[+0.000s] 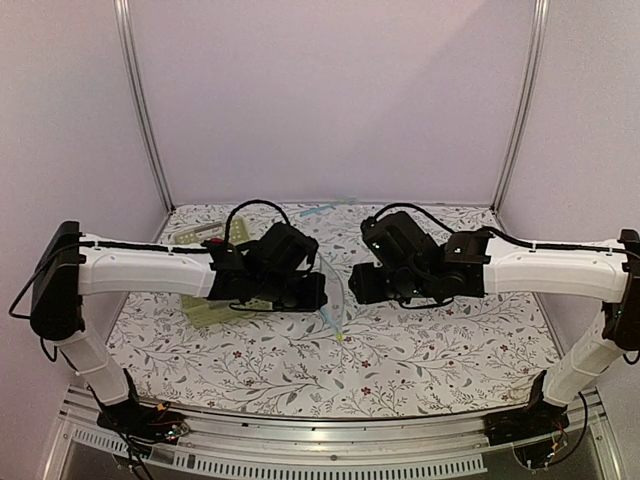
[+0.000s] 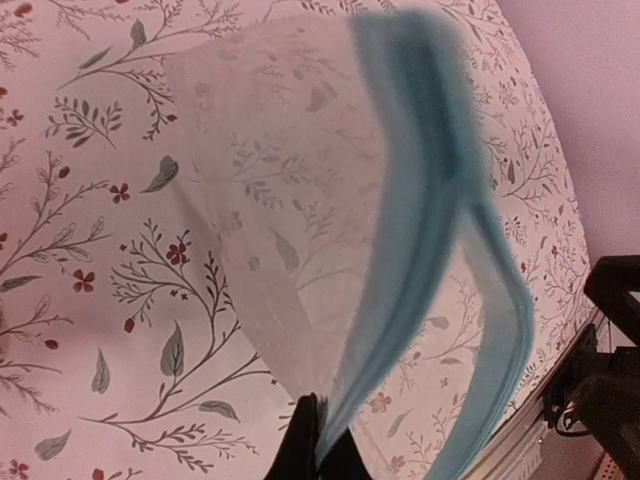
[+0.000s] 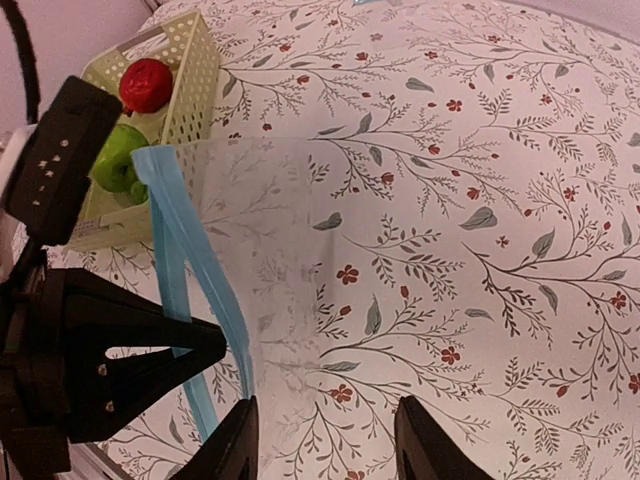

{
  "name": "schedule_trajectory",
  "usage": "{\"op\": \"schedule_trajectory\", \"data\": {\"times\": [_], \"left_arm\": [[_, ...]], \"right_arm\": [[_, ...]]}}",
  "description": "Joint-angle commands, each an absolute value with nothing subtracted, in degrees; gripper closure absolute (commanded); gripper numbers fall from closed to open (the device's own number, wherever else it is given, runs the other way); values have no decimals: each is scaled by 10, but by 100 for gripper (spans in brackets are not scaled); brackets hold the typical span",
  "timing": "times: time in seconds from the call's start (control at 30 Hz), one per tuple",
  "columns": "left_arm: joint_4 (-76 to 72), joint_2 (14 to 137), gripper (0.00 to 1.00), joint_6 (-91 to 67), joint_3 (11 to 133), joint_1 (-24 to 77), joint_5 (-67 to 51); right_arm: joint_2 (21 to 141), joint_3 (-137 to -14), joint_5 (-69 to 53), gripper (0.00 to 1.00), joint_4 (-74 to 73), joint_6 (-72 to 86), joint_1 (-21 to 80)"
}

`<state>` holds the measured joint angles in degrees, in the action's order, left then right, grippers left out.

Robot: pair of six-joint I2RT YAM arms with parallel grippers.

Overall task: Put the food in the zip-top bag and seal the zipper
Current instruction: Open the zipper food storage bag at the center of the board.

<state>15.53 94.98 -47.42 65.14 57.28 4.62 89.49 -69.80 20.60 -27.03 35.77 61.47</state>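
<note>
The clear zip-top bag (image 3: 290, 230) hangs upright between my two grippers, above the flowered table. Its light blue zipper (image 2: 420, 200) runs along the mouth, and the two strips stand apart. My left gripper (image 2: 320, 437) is shut on one strip of the zipper near its middle. My right gripper (image 3: 325, 445) is open, one finger beside the other blue strip and the clear film in front of it. The food lies in a basket: a red apple (image 3: 146, 84) and a green apple (image 3: 118, 160). In the top view the left gripper (image 1: 312, 290) and right gripper (image 1: 358, 285) face each other.
The pale green basket (image 3: 195, 80) stands at the left of the table, largely under my left arm (image 1: 150, 270) in the top view. A small blue object (image 1: 325, 208) lies by the back wall. The metal rail (image 1: 330, 440) marks the near edge.
</note>
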Motion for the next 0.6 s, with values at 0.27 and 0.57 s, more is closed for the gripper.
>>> {"op": "schedule_trajectory", "data": {"times": [0.27,0.57], "left_arm": [[117,1009,100,-503,659,567,-59],[69,996,100,-528,634,564,-86]], "right_arm": [[773,-614,49,61,-183,430,615],[843,-597,-16,82,-83,476,613]]}}
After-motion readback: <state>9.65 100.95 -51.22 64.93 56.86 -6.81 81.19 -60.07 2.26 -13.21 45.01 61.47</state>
